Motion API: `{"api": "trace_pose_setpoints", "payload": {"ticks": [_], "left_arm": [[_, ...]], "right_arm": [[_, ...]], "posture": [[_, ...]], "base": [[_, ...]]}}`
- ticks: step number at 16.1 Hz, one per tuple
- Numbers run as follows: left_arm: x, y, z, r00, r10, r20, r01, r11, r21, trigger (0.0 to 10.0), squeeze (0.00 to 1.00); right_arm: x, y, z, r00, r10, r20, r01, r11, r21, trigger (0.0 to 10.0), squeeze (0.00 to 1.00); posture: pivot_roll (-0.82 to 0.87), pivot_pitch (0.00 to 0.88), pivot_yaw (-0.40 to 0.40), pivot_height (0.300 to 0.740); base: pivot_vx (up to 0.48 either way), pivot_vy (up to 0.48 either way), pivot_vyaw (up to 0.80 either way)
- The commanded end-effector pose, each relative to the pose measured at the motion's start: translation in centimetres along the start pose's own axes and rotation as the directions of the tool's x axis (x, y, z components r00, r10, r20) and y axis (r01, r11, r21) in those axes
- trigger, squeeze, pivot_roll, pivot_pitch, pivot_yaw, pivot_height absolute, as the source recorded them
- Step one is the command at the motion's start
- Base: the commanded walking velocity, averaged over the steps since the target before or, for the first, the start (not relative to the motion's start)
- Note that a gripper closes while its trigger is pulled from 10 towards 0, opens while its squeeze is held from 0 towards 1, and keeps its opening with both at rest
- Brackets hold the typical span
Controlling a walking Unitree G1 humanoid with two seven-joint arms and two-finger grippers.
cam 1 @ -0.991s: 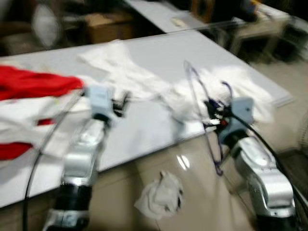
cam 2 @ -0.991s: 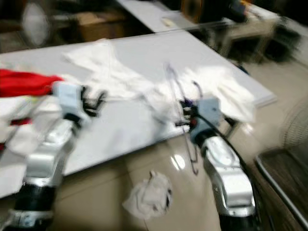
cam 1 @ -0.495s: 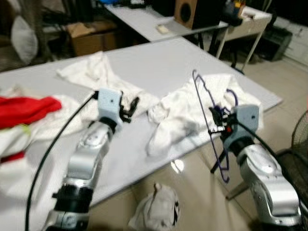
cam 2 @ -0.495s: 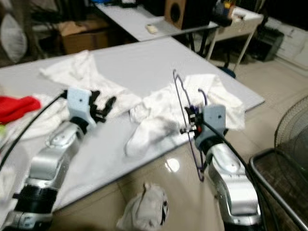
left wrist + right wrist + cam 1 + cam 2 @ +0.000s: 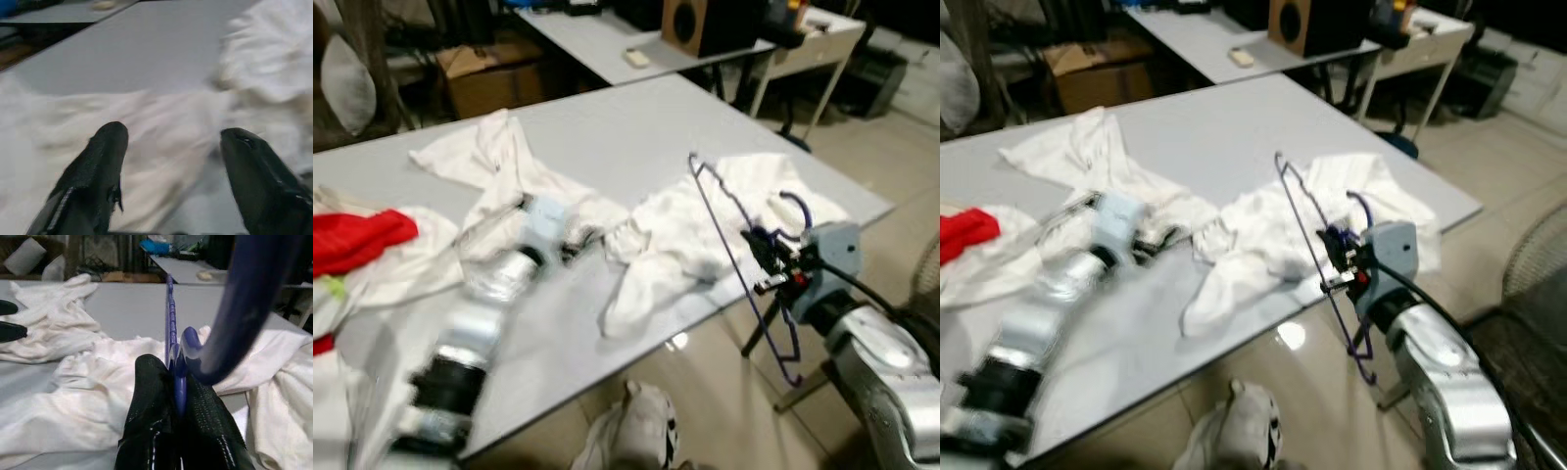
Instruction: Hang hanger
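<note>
The grey table (image 5: 636, 117) runs from the near left to the far right, strewn with white garments (image 5: 675, 230), with a red cloth (image 5: 357, 240) at its left edge and another white bundle on the floor (image 5: 631, 436) in front of it. The purple hanger (image 5: 744, 259) is off the table's near right edge, gripped by the right gripper (image 5: 175, 382), whose two fingers are clenched on the wire just below the hook; the frame tilts up and left over the garments and down toward the floor. The left gripper (image 5: 168, 161) hovers over white cloth on the table with its fingers spread apart and nothing between them; its arm is blurred in the head views. The main risk, as I judge it, is that the hanger's upper corner snags the garment beside it and drags it off the edge. The pinch on thin wire also looks slight, so the hanger could swivel or slip out when the arm swings. No rail or rack is visible to receive it.
</note>
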State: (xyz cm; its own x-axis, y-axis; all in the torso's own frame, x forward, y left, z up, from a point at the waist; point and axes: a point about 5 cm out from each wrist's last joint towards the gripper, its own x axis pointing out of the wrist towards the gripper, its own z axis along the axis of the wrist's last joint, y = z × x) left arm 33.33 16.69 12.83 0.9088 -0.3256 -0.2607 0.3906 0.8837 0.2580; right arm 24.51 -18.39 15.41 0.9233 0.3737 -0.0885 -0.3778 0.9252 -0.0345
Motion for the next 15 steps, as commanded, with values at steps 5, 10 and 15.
{"api": "trace_pose_setpoints", "payload": {"ticks": [5, 10, 15], "left_arm": [[2.8, 1.0, -1.2, 0.994, -0.027, -0.102, 0.021, 0.998, -0.053, 10.0, 0.00], [3.5, 2.6, -3.2, 0.963, 0.148, -0.225, -0.177, 0.978, -0.114, 4.2, 0.00], [4.1, 2.7, -2.3, 0.961, 0.211, -0.178, -0.238, 0.960, -0.145, 6.9, 0.00]], "right_arm": [[-0.6, -1.0, 0.4, 1.000, -0.023, 0.006, 0.023, 1.000, 0.003, 10.0, 0.00], [-0.8, -0.5, 0.2, 1.000, -0.001, -0.008, 0.001, 1.000, 0.006, 10.0, 0.00], [-0.5, 0.1, 0.3, 1.000, 0.021, -0.011, -0.021, 1.000, 0.010, 10.0, 0.00]], "posture": [[-0.19, 0.000, -0.007, 0.740], [-0.21, 0.000, -0.011, 0.740], [-0.23, 0.000, -0.027, 0.740]], "base": [[0.000, 0.000, 0.00], [0.000, 0.000, 0.00], [0.000, 0.000, 0.00]]}}
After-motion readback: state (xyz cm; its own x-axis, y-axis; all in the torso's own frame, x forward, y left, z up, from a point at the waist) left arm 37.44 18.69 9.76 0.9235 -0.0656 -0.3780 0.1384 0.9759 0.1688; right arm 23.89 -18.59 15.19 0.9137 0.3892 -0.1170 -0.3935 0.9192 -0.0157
